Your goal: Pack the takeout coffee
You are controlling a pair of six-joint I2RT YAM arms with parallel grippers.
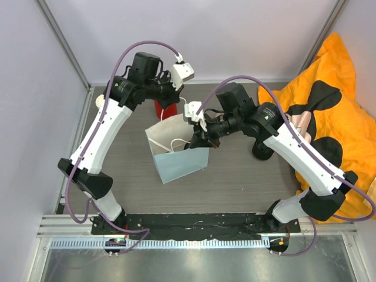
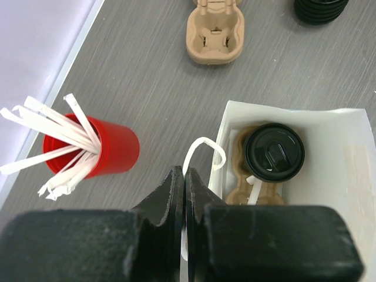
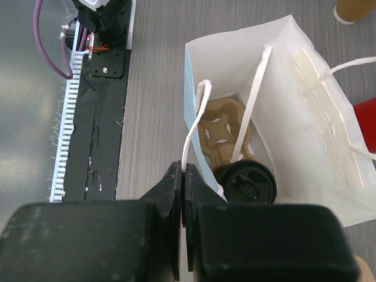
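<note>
Takeout coffee (image 2: pixel 274 151), capped in black, is already sitting inside the white paper bag (image 2: pixel 352 176), just beyond the left gripper (image 2: pixel 185 182) and nesting in a cardboard carrier (image 3: pixel 220 129). The left gripper and the right gripper (image 3: pixel 183 176) are both clamping the bag's cord handles. Packing is looking nearly done, with only letting go remaining.

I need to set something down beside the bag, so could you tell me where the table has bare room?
The widest bare stretch of grey table lies between the white paper bag and the black base rail. Behind and beside the bag it is crowded: the red cup of white sticks, a moulded cardboard carrier and a stack of black lids.
</note>
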